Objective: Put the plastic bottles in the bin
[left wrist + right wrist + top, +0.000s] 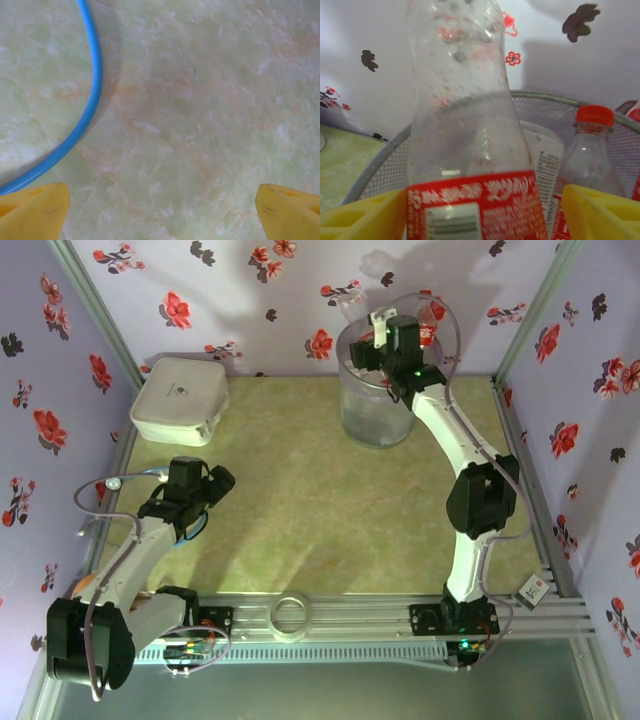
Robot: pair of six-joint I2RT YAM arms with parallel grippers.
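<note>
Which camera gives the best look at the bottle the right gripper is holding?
Right wrist: the bottle looms close between the right gripper's fingers, clear body and red label plain, above the bin. In the top view it is tiny and mostly hidden by the gripper.

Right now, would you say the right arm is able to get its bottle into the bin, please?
Probably yes. The right tool holds the bottle at the bin, whose open rim lies just beyond. A red-capped bottle already inside leaves room.
</note>
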